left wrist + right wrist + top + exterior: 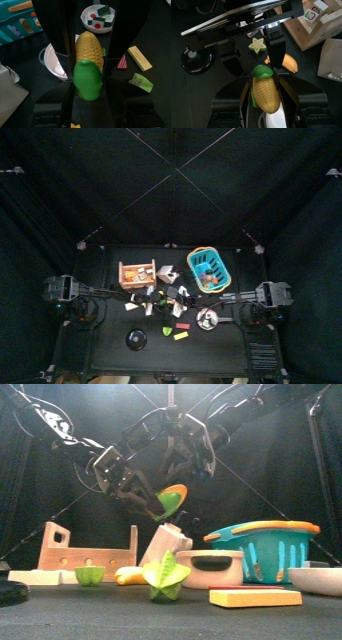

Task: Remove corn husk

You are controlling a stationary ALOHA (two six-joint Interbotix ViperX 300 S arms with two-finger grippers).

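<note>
We see both arms meeting above the middle of the table (pixel 94 343), and they hold one cob (pixel 171 500) between them in the air, well above the things that stand below.

In the left wrist view the left gripper (pixel 87 70) has its two jaws pressed against the sides of the cob, which stands upright between them with the yellow kernels away from the camera and a green end piece (pixel 87 80) near the camera. In the right wrist view the right gripper (pixel 265 92) pinches the same cob from the other end; here the green end lies at the far side, and the left arm's jaws come down on it from beyond.

The husk is easy to find. On the cob itself we see only yellow kernels and the green end, which is the husk (no pale wrapping shows on it in either wrist view). In the front view a pale whitish piece (pixel 166 544) stands on the table just below the grippers, but this is not the husk.

On the table, in the front view, we see a blue basket (pixel 263 548) with an orange handle at the right, a white bowl (pixel 214 568) beside it, a wooden rack (pixel 87 554) at the left, a green star-shaped piece (pixel 167 580) in front, and a yellow block (pixel 254 597) near the front edge.
</note>
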